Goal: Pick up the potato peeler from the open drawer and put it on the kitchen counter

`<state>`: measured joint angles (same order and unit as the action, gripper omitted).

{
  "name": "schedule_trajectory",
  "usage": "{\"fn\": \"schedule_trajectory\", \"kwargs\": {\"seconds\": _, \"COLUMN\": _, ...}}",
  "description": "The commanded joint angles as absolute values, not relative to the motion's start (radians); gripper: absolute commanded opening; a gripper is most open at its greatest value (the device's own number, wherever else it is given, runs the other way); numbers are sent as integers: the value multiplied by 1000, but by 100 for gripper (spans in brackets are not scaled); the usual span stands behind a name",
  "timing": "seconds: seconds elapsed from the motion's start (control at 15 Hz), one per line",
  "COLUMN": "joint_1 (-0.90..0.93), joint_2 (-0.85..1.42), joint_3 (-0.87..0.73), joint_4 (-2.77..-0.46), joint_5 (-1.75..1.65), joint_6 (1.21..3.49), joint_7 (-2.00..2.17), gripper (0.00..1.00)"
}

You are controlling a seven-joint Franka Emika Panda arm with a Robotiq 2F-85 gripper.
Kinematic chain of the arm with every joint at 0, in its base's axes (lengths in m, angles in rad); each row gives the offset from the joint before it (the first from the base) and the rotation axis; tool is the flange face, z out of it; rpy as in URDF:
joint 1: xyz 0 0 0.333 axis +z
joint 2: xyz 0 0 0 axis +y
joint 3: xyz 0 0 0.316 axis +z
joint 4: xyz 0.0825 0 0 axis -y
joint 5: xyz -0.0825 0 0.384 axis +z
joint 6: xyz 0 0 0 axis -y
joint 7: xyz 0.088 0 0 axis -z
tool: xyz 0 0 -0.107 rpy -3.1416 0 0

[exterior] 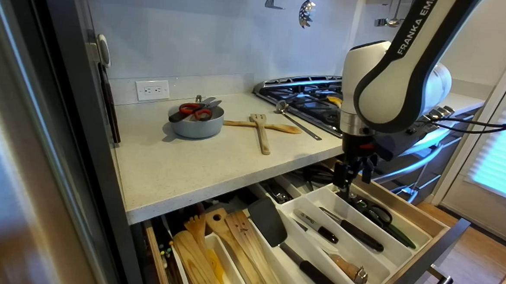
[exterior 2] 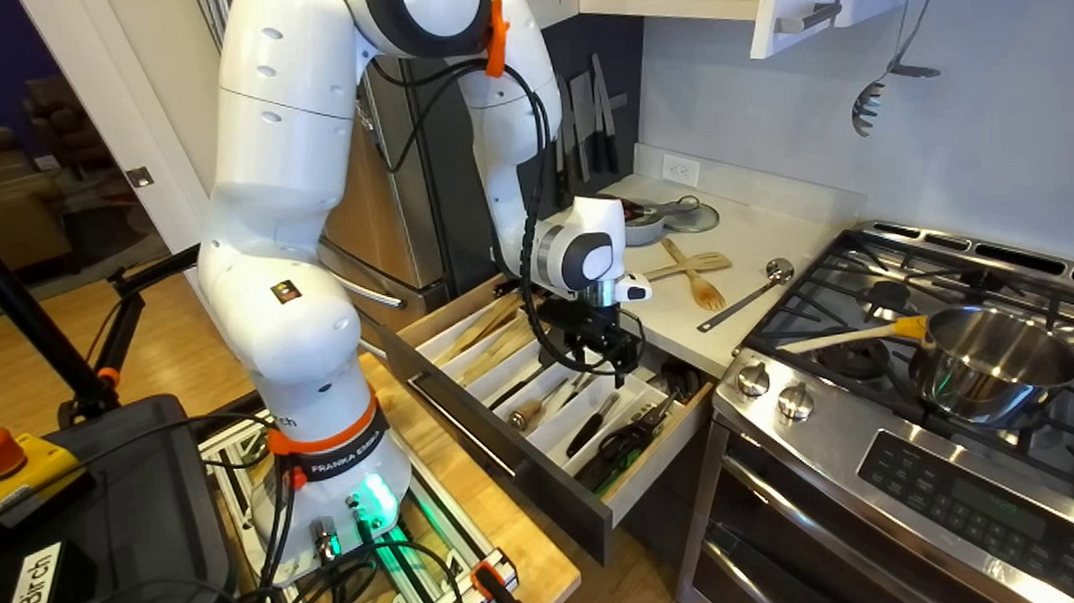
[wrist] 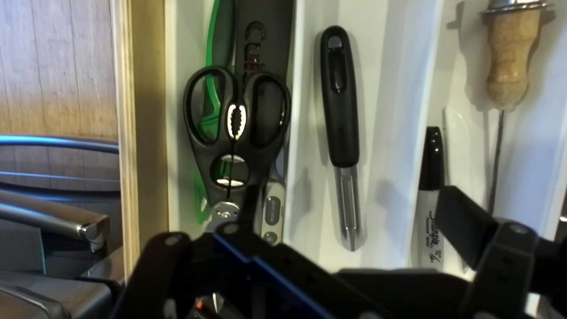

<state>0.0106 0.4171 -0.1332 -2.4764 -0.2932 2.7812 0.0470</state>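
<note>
The potato peeler (wrist: 340,102) has a black handle and a metal blade. It lies in a white compartment of the open drawer (wrist: 128,110); it also shows in both exterior views (exterior: 363,235) (exterior 2: 590,429). My gripper (wrist: 352,199) is open and empty in the wrist view, its fingers apart on either side of the peeler's blade end and above it. In the exterior views the gripper (exterior: 354,184) (exterior 2: 613,371) points down over the back part of the drawer (exterior: 428,261) (exterior 2: 507,457). The pale kitchen counter (exterior: 208,165) (exterior 2: 743,238) lies behind and above the drawer.
Black scissors (wrist: 234,128) lie in the compartment beside the peeler, and a marker (wrist: 429,199) on its other side. On the counter are a grey bowl (exterior: 197,126), crossed wooden utensils (exterior: 262,136) and a ladle (exterior: 299,125). The stove (exterior 2: 874,350) adjoins the counter.
</note>
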Motion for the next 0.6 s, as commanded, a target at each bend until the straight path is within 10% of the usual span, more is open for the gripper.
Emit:
{"fn": "schedule_trajectory", "kwargs": {"seconds": 0.0, "joint_1": -1, "joint_2": 486, "joint_3": -97, "joint_4": -2465, "joint_5": -281, "joint_6": 2909, "joint_7": -34, "gripper": 100}}
{"fn": "schedule_trajectory", "kwargs": {"seconds": 0.53, "joint_1": -36, "joint_2": 607, "joint_3": -105, "joint_4": -2455, "joint_5": -300, "joint_6": 3041, "joint_7": -179, "gripper": 88}}
